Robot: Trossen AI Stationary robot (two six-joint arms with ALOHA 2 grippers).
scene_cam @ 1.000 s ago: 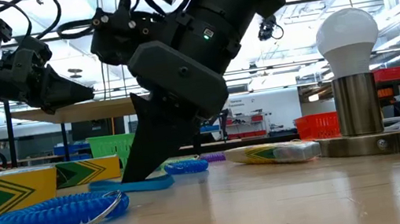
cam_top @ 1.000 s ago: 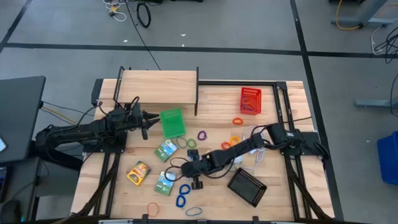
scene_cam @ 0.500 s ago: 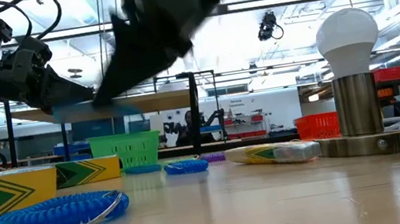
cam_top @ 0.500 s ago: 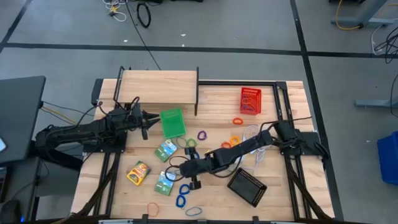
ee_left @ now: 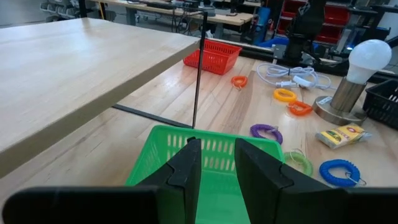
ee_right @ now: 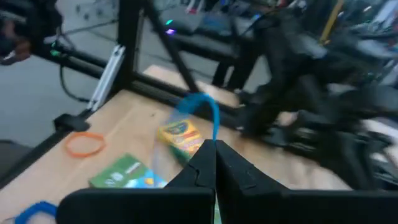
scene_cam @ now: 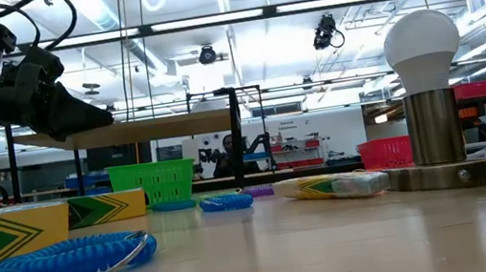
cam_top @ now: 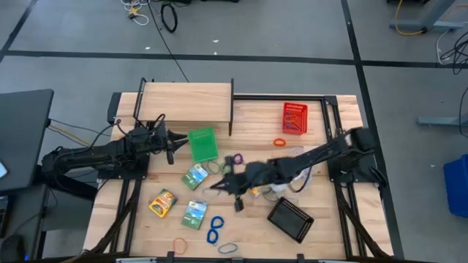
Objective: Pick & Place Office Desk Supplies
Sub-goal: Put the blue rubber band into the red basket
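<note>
My right gripper (cam_top: pixel 217 187) hangs above the table's middle, shut on a blue loop (ee_right: pixel 204 111). Three more blue loops (cam_top: pixel 216 228) lie near the front edge. Green packets (cam_top: pixel 195 175) (cam_top: pixel 194 214) and a yellow one (cam_top: pixel 162 202) lie flat left of them. Purple (cam_top: pixel 237 158), green (cam_top: pixel 214 167) and orange (cam_top: pixel 279 142) loops lie toward the middle. My left gripper (ee_left: pixel 215 163) waits at the left, slightly open with nothing between its fingers, just short of the green basket (cam_top: pixel 203 144). My right gripper pinches the blue loop between its two fingertips at one spot on its rim (ee_right: pixel 214 138). The fingers lie near level, pointing toward the table's left. The loop arcs out past the fingertips, lifted clear of the table.
A red basket (cam_top: pixel 295 117) stands at the far right and a black basket (cam_top: pixel 290 218) at the near right. A raised wooden shelf (cam_top: pixel 186 101) spans the far left. A white bulb on a metal base (scene_cam: pixel 420 42) with its white cord sits under the right arm.
My right gripper has risen from the table near the front middle, out of the top of the low view, taking the blue loop up with it. It has tipped from pointing steeply down to near level and drawn a little toward the far edge.
</note>
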